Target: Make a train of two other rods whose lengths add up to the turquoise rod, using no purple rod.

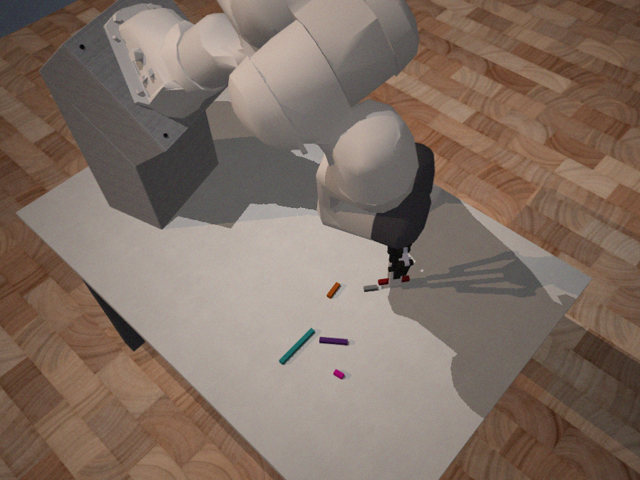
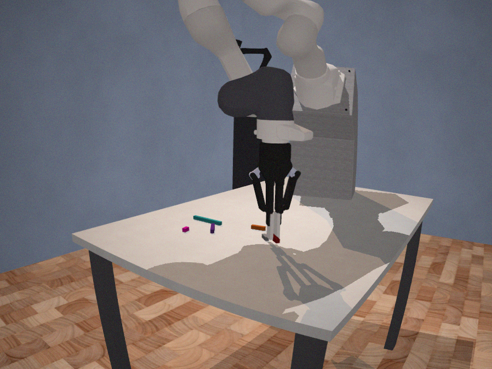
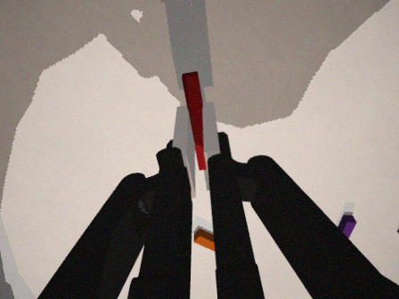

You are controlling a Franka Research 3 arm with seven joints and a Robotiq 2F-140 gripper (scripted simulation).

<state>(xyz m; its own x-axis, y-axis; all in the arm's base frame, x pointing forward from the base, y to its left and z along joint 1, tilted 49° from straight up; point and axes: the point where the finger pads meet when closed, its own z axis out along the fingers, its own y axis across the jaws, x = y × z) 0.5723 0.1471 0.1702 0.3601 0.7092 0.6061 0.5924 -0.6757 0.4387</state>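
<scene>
My gripper (image 1: 394, 279) (image 2: 274, 236) (image 3: 198, 122) is shut on the middle of the red rod (image 1: 383, 282) (image 2: 276, 238) (image 3: 191, 89), which is level and very low over the table; whether it touches the top I cannot tell. The grey rod (image 1: 370, 288) (image 2: 264, 237) lies flat just off the red rod's left end in the top view, turned nearly the same way; it does not show in the wrist view. The gap between them is too small to judge. The turquoise rod (image 1: 297, 346) (image 2: 207, 220) lies flat farther off.
The orange rod (image 1: 333, 290) (image 2: 258, 227) (image 3: 205, 240) lies left of the grey one in the top view. The purple rod (image 1: 333, 340) (image 2: 212, 228) (image 3: 348, 227) lies beside the turquoise one, the magenta rod (image 1: 338, 374) (image 2: 185, 229) beyond it.
</scene>
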